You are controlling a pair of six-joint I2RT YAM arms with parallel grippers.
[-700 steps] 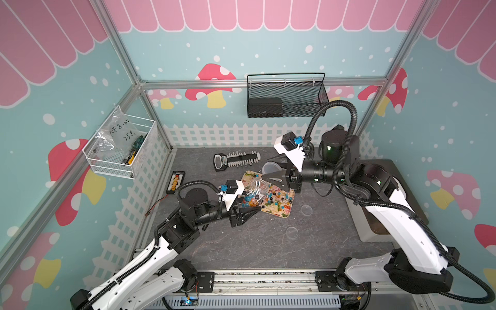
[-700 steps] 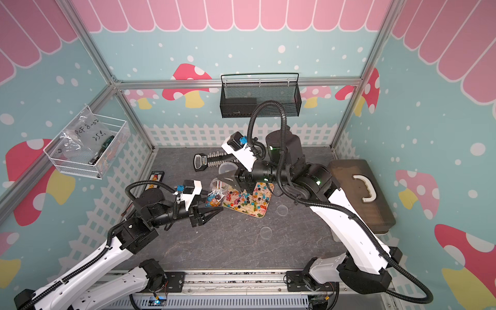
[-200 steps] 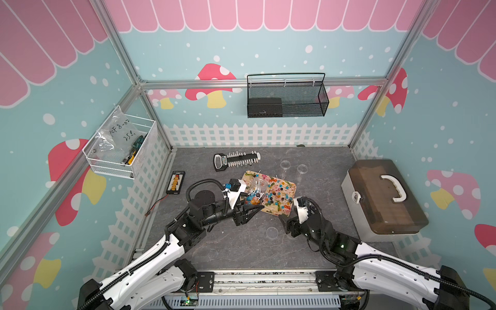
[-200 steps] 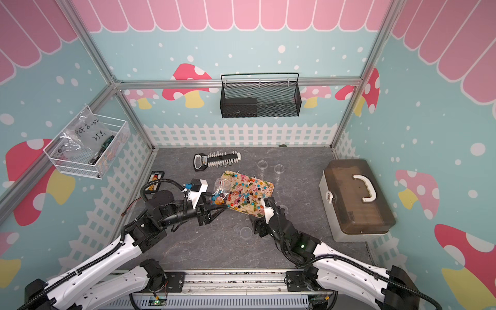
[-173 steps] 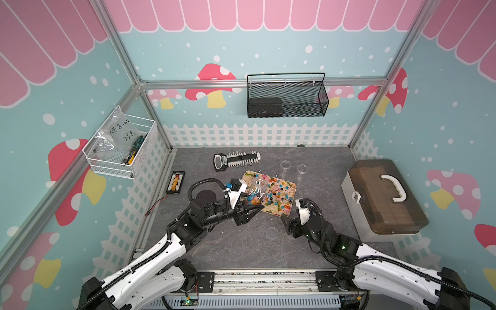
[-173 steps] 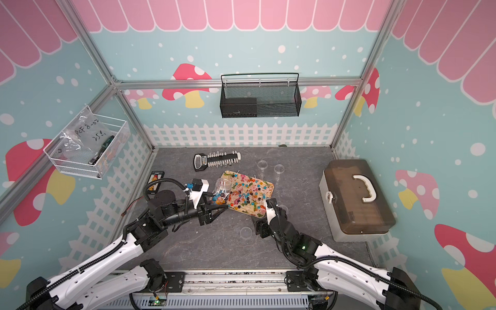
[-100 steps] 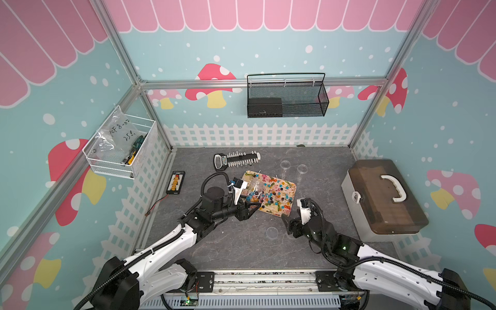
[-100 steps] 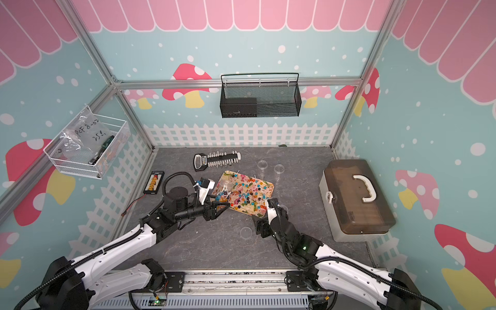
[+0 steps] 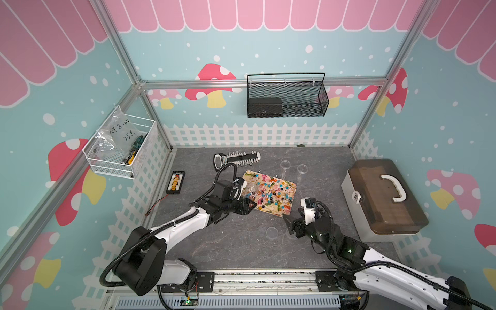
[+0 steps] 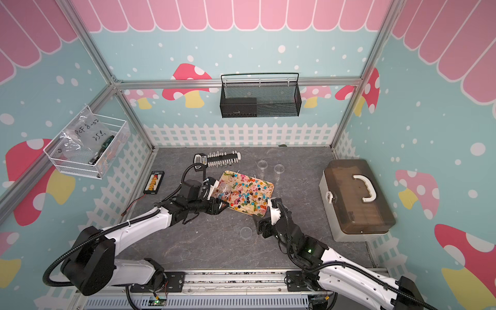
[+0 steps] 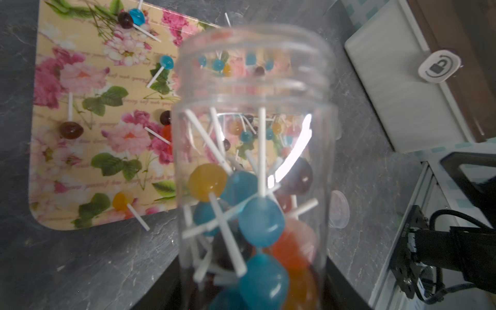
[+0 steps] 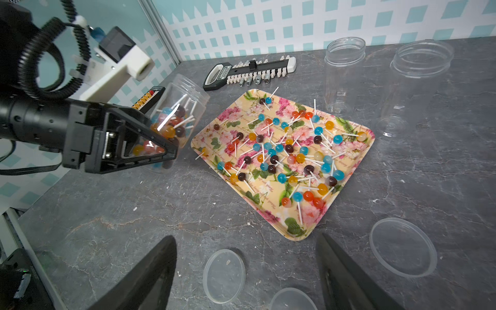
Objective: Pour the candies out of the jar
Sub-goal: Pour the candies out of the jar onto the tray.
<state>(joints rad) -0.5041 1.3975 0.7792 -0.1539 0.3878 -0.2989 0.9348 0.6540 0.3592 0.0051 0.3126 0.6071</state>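
Reaches from the near edge of the tabletop toward its middle with the left arm (image 9: 182, 222), forearm stretched low and almost level, wrist turned so the fingers stand one beside the other. Grips the lower part of the tilted jar (image 12: 182, 107) in the left gripper (image 9: 247, 201), jaws closed tight on it. Holds the right arm (image 9: 375, 265) low over the near-right part of the tabletop, the right gripper (image 9: 289, 227) about a hand's length above the surface, jaws spread wide and empty.
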